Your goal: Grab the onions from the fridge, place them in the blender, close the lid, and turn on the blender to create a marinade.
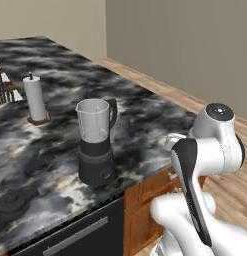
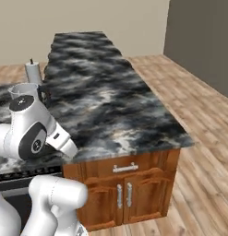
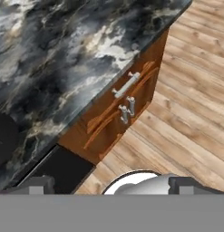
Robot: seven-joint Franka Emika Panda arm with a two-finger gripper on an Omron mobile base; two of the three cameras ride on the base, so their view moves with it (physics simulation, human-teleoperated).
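The gripper [image 3: 111, 186] was released and empty, above the counter edge [image 3: 109, 90]. I judged the onions were not fetched; it must first reach the fridge.

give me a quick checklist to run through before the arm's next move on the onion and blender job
1. Gripper empty and open: ok, the finger tips stand wide apart in the hand view with nothing between them.
2. Blender upright on the marble counter: ok.
3. Jar mouth free for loading: ok, the lid lies flat on the counter near the front edge, apart from the blender.
4. Onions in the jar: not ok, the clear jar looks empty.
5. Paper towel roll clear of the blender: ok, it stands behind it with a gap.
6. Fridge within reach: cannot tell.
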